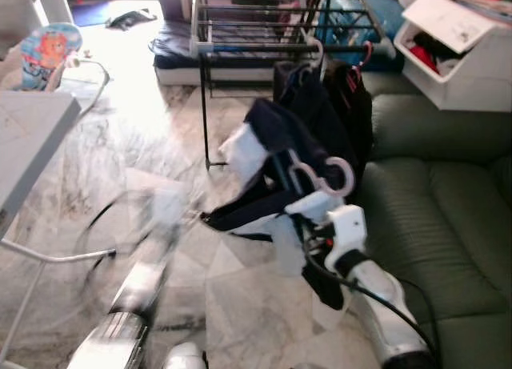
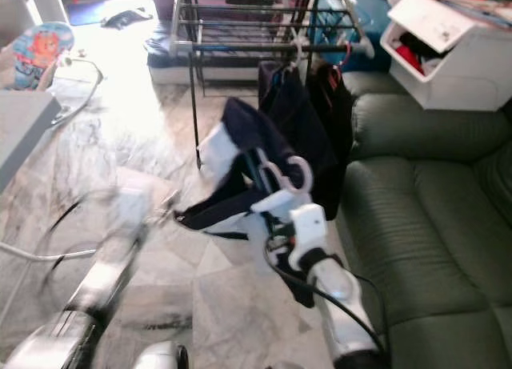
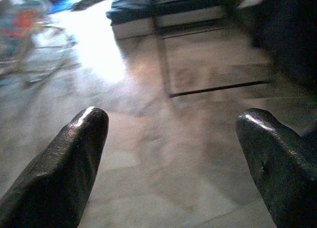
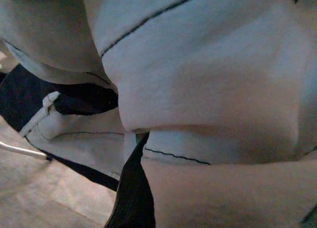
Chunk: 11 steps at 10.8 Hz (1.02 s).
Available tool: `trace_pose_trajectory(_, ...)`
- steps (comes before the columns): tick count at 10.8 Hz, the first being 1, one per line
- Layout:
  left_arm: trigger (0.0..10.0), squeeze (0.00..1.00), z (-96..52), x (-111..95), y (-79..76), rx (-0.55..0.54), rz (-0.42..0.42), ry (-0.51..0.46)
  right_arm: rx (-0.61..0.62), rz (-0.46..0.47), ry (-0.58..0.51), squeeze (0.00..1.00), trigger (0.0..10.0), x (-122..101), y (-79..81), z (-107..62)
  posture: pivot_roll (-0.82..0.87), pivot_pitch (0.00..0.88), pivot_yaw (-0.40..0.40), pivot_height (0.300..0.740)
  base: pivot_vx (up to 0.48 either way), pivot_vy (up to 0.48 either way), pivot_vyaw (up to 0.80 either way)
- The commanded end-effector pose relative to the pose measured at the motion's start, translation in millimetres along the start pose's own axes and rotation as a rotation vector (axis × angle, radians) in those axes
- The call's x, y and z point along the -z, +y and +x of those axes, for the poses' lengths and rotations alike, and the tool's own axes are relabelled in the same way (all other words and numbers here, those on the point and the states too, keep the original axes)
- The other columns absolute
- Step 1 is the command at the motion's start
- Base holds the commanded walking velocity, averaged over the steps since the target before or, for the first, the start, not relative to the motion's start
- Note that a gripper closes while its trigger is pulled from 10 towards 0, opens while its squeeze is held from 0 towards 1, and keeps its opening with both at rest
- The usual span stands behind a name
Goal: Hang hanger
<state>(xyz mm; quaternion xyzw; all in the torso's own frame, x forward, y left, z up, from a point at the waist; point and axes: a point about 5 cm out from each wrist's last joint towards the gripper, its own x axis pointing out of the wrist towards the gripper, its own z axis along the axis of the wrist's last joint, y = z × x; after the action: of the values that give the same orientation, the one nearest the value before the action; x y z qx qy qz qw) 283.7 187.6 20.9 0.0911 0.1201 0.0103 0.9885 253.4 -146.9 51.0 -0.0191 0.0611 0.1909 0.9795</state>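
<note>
My right gripper holds up a pale hanger carrying a navy and white garment, in front of the drying rack. The garment drapes over the fingers and hides most of them; one black finger pokes out under the white cloth in the right wrist view. Two dark garments hang on hangers from the rack's near rail. My left arm is blurred at the lower left over the marble floor. Its gripper is open, with nothing between the fingertips.
A green sofa runs along the right, with a white bin of clothes behind it. A white table stands at the left edge, and a baby bouncer sits beyond it. A dark mattress lies behind the rack.
</note>
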Motion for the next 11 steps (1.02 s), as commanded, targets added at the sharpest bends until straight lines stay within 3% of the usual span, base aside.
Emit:
trace_pose_trajectory(1,10.0,0.00,-6.1,-5.8,15.4,-0.065,0.026,-0.051,0.089,-0.035,-0.042,0.00,10.0,-6.1,-11.7,-4.6,-0.01,0.000,-0.040,0.740,0.000,0.000,0.00)
trace_pose_trajectory(2,10.0,0.00,-17.4,-0.5,29.9,-0.109,0.018,-0.046,0.150,-0.035,-0.035,0.00,10.0,-4.6,-17.6,-8.2,0.00,0.000,-0.042,0.740,0.000,0.000,0.00)
trace_pose_trajectory(4,10.0,0.00,-34.3,2.4,38.9,-0.151,0.001,-0.054,0.211,-0.074,0.008,0.00,10.0,-2.3,-26.8,-14.5,0.01,0.000,-0.044,0.740,0.000,0.000,0.00)
trace_pose_trajectory(7,10.0,0.00,-51.1,-2.6,30.5,-0.163,-0.009,-0.070,0.289,-0.072,0.005,0.00,10.0,-2.6,-35.1,-27.9,0.01,0.000,-0.032,0.740,0.000,0.000,0.20)
trace_pose_trajectory(10,10.0,0.00,-49.0,2.3,24.8,-0.127,0.010,-0.030,0.264,-0.070,0.030,0.00,10.0,2.1,-30.6,-25.7,-0.01,0.000,-0.031,0.740,0.000,0.000,0.77)
trace_pose_trajectory(11,10.0,0.00,-49.6,2.2,23.0,-0.126,0.010,-0.019,0.267,-0.061,0.049,0.00,10.0,4.1,-31.1,-23.4,-0.02,0.000,-0.035,0.740,0.000,0.000,0.00)
